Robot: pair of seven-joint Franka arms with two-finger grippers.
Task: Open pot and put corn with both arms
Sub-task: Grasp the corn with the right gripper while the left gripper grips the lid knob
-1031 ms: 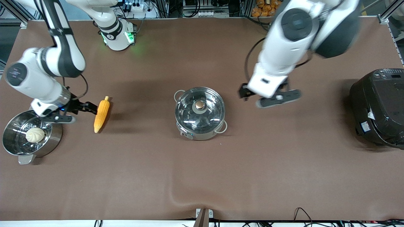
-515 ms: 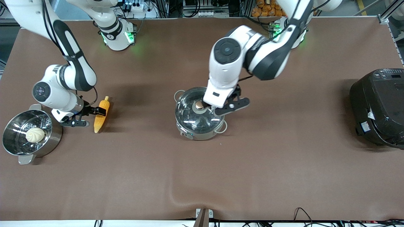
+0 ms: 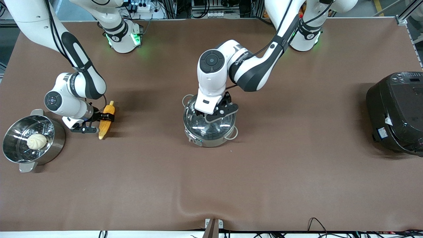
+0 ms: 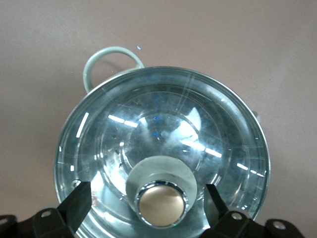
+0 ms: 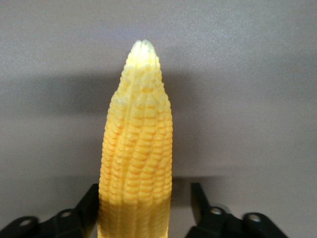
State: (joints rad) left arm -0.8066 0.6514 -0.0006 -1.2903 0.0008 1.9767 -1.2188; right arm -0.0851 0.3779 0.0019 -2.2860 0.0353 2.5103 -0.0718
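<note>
The steel pot (image 3: 209,136) stands mid-table with its glass lid (image 4: 163,124) on. My left gripper (image 3: 207,114) is low over the lid and open. Its fingers (image 4: 78,201) stand either side of the tan knob (image 4: 161,204), with a gap on both sides. In the front view the knob is hidden under that hand. The yellow corn (image 3: 102,129) lies on the cloth toward the right arm's end. My right gripper (image 3: 106,117) straddles its middle. One finger (image 5: 88,203) touches the cob (image 5: 136,148), and the other stands a little off it.
A steel steamer pot (image 3: 17,158) holding a white bun (image 3: 36,141) sits beside the corn, by the table's edge at the right arm's end. A large black rice cooker (image 3: 396,112) stands at the left arm's end.
My left arm swung in from the left arm's end and came down over the lid, its fingers now flanking the knob. My right gripper slid onto the corn and its jaws narrowed.
</note>
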